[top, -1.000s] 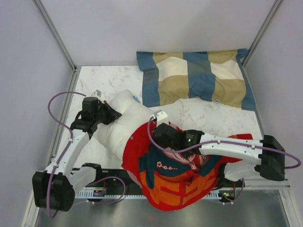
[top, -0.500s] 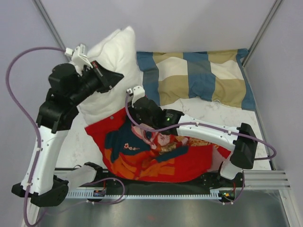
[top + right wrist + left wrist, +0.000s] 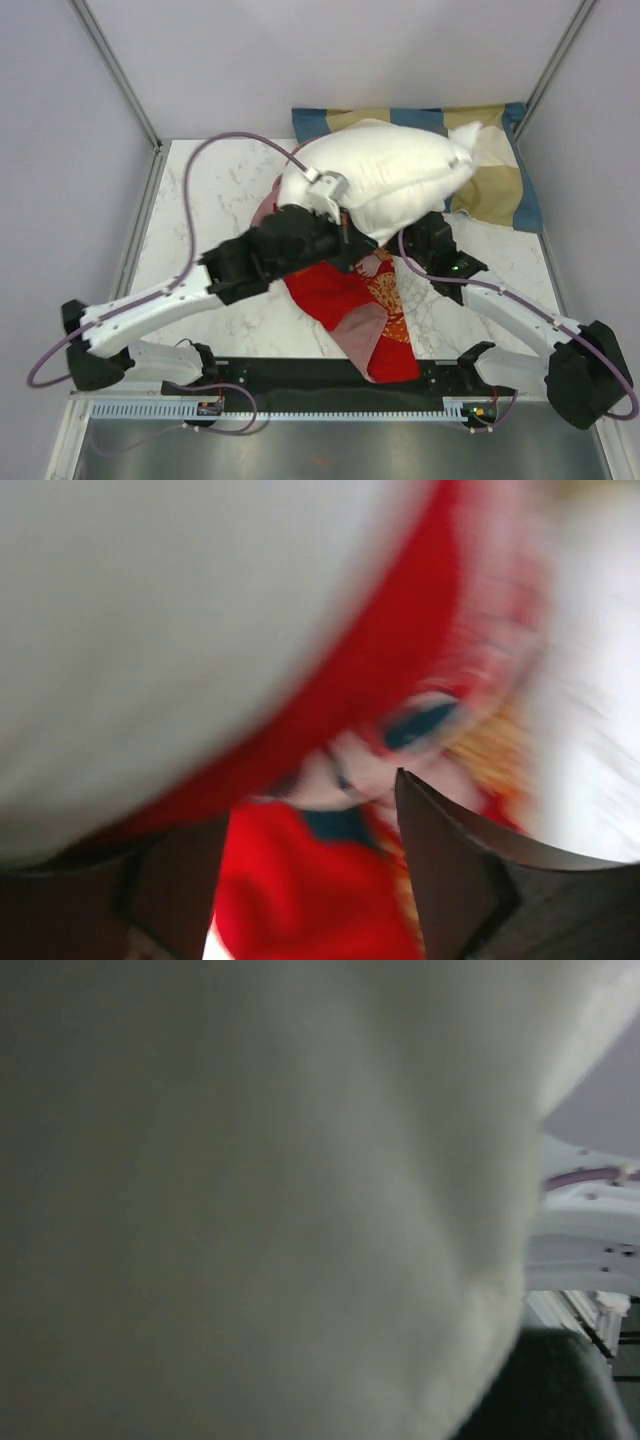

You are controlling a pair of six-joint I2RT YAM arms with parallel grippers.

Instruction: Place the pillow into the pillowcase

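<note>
Not far along here, honestly; the pillow (image 3: 385,180) is up off the counter (image 3: 200,200), hanging over the checked pillow (image 3: 500,195) at the back, and nearly all of its white is bare; the pillowcase (image 3: 345,300) trails down from under its near end onto the marble, pink lining showing at the bottom; the right wrist view shows a red edge curving round the white, so I'd guess one end sits in the mouth, but can't tell how deep; left tool (image 3: 338,228) is pinched tight against the pillow's lower left side, and its own camera sees mostly white fabric, so I read it as gripping the pillow; right tool (image 3: 310,815) has its fingers spread wide with red print just beyond them, nothing caught between; what's left is basically everything: get hold of the case's opening and work it up over the whole pillow
</note>
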